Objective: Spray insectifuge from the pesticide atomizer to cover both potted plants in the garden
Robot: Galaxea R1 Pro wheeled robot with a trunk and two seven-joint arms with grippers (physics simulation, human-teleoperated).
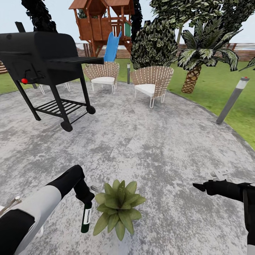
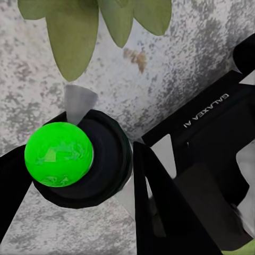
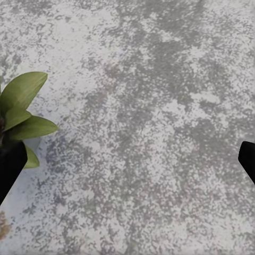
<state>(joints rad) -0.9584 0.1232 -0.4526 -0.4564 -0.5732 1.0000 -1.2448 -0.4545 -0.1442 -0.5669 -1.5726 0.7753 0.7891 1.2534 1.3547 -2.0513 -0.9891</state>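
Note:
One potted plant (image 1: pixel 118 209), a low rosette of pointed green leaves, sits on the grey round paving (image 1: pixel 148 148) of the garden, close in front of me. My left gripper (image 1: pixel 86 201) is shut on the pesticide atomizer (image 1: pixel 85 216), a dark green bottle with a white label. The bottle hangs downward just left of the plant, almost touching its leaves. The left wrist view looks along the atomizer (image 2: pixel 59 155), showing its bright green end in a black ring, with plant leaves (image 2: pixel 79 37) just beyond. My right gripper (image 1: pixel 199 186) hovers open and empty to the plant's right, its fingertips (image 3: pixel 10 167) spread wide over bare paving.
A black grill (image 1: pixel 46 62) stands at the back left. Two wicker chairs (image 1: pixel 103 73) (image 1: pixel 152 84) stand at the paving's far edge. A grey bollard light (image 1: pixel 232 101) leans at the right rim, by the lawn (image 1: pixel 219 88). Beyond are a palm-like shrub (image 1: pixel 202 56) and a playset with a blue slide (image 1: pixel 112 46).

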